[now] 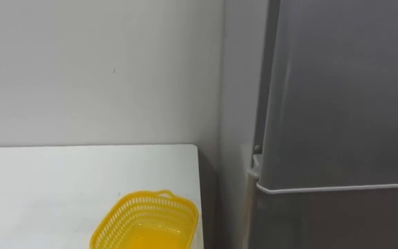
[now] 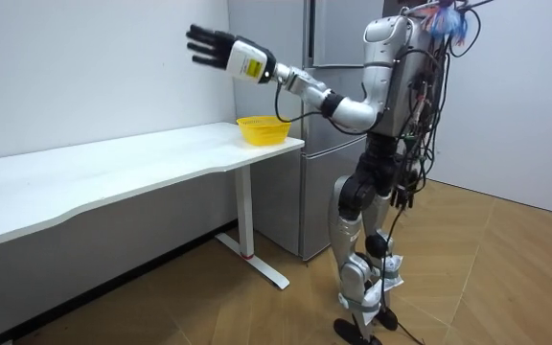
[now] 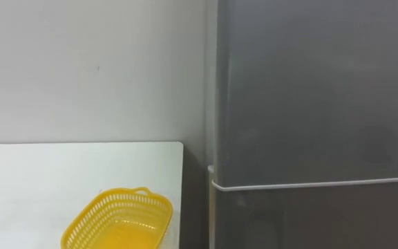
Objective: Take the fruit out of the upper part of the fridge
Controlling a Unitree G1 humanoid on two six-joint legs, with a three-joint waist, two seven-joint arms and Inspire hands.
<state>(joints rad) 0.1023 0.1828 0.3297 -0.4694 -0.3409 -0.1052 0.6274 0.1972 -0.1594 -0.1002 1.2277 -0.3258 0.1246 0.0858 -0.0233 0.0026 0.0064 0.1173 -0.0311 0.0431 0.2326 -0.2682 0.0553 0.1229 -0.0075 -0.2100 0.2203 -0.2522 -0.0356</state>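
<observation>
The yellow plastic mesh basket [image 1: 147, 220] is sitting nearest; the closed grey metal upper fridge door [image 1: 344, 90] is standing right of the raised, spread-fingered, empty left hand [image 2: 214, 47].

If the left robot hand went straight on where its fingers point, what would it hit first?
The left robot hand points out high above the table; way looks free until the wall, though depth is unclear.

Bright yellow basket [image 1: 146, 221], its walls a fine lattice; white tabletop [image 1: 61, 180]; dull grey fridge [image 1: 344, 104] on my right, crossed by a thin white line [image 1: 351, 187]; pale off-white wall [image 1: 81, 69]. My left hand [image 2: 220, 48]: black fingers, white back, yellow label. Floor [image 2: 468, 278]: brown herringbone wood.
</observation>
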